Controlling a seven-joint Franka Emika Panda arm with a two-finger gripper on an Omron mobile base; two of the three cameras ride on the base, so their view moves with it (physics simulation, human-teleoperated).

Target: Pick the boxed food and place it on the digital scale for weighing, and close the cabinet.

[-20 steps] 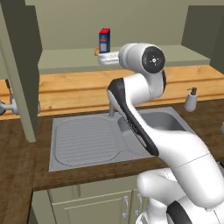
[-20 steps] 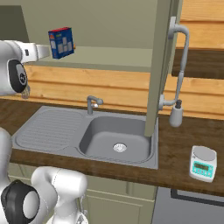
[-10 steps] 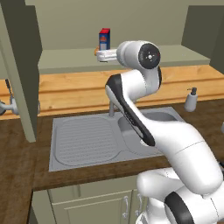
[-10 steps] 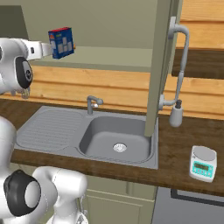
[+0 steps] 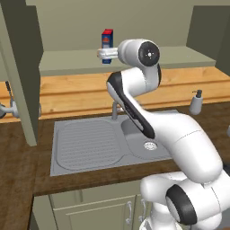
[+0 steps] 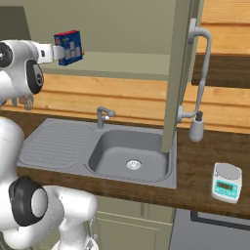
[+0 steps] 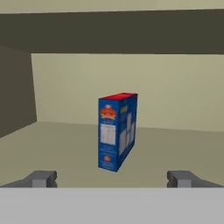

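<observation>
The boxed food stands upright on the shelf inside the open cabinet, blue with a red top. It shows as a narrow blue box from the left and as a tilted blue box from the right. My gripper is open, its fingertips wide apart, a short way in front of the box and not touching it. My hand is level with the box's lower half. The digital scale sits on the dark counter at the far right. One cabinet door hangs open, edge-on.
The other open door stands at the left. Below the shelf lie a grey sink with a faucet. A soap dispenser and a tall door handle are at the right.
My arm's upper joint has swung a little to the left, bringing the hand closer to the box. The box has not moved.
</observation>
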